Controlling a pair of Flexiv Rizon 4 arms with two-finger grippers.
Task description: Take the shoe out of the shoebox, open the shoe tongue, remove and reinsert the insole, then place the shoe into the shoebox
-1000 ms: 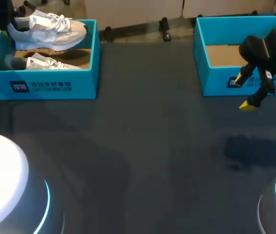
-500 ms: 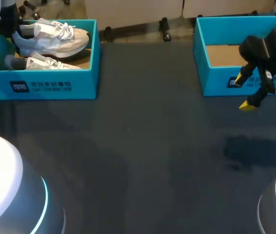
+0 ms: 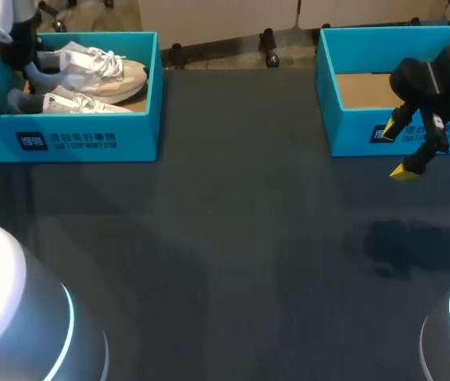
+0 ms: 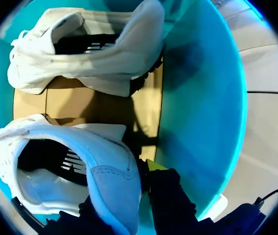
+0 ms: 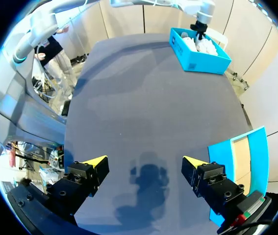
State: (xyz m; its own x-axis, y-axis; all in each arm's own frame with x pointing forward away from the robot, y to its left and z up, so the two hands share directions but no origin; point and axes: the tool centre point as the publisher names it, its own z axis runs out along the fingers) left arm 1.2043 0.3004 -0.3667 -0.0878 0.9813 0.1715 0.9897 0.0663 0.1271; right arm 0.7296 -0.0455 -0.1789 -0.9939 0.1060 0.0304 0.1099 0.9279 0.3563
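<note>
There were two teal shoeboxes on the dark tabletop (image 3: 232,238), two white shoes and two end effectors. Both shoes were in the left shoebox (image 3: 139,136), which stood at the far left of the tabletop. The right shoebox (image 3: 353,127), at the far right, showed only its brown cardboard bottom. The left end effector (image 4: 129,196) held the shoe (image 3: 105,70) by the heel, with one finger inside the shoe and one outside. This shoe lay in the far part of the left shoebox. In the head view its long axis ran from left to right, with the heel at the left beside the end effector and the toe pointing to the right wall of the box. The second shoe (image 3: 82,103) lay in the near part of the same box, about parallel to the first one, its toe also to the right. One second earlier the held shoe was higher, above the rim of the box; now it was lower, down inside the walls. The right end effector (image 3: 397,151) hung just in front of the right shoebox with its fingers wide apart and nothing between them, in the same place as before.
</note>
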